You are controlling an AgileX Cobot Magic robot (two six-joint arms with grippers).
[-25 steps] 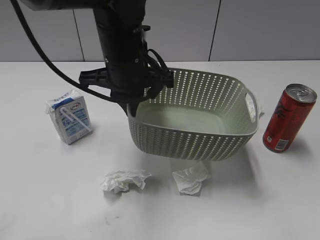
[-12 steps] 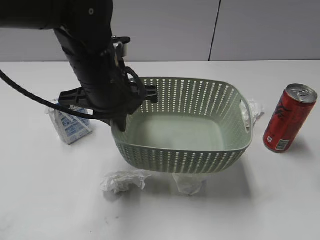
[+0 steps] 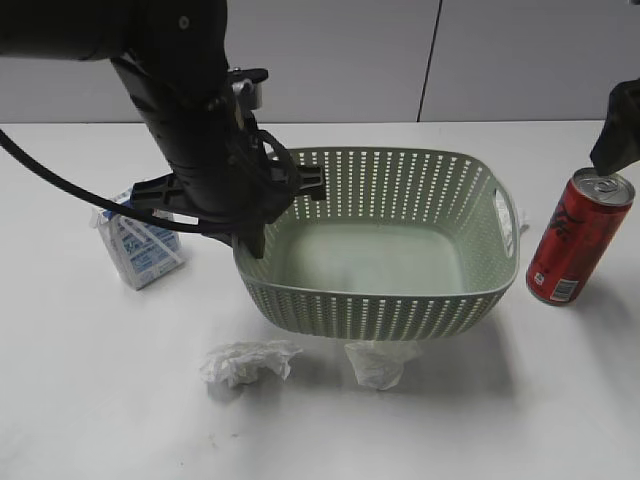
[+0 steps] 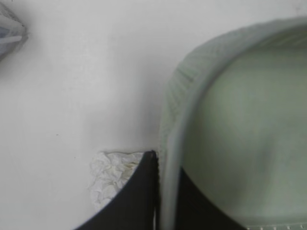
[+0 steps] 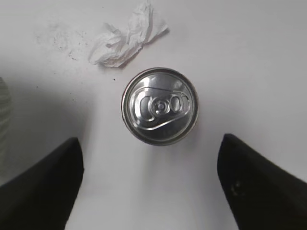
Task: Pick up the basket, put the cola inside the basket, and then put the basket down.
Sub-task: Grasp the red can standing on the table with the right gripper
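The pale sage-green basket (image 3: 400,300) hangs tilted above the table, held by its left rim. My left gripper (image 3: 250,235) is shut on that rim; the left wrist view shows the rim (image 4: 169,191) pinched between the two black fingers (image 4: 165,191). The red cola can (image 3: 577,236) stands upright on the table to the right of the basket. In the right wrist view its silver top (image 5: 159,105) lies below and between the wide-open fingers of my right gripper (image 5: 148,158). That gripper (image 3: 618,140) hovers just above the can at the right edge of the exterior view.
A blue-and-white milk carton (image 3: 140,240) stands left of the basket, partly behind the left arm. Two crumpled tissues (image 3: 248,361) (image 3: 378,364) lie in front of the basket, one partly under it. Another tissue (image 5: 127,38) lies beside the can.
The basket has shifted a little and stays lifted in my left gripper. My right gripper has come into view above the cola can.
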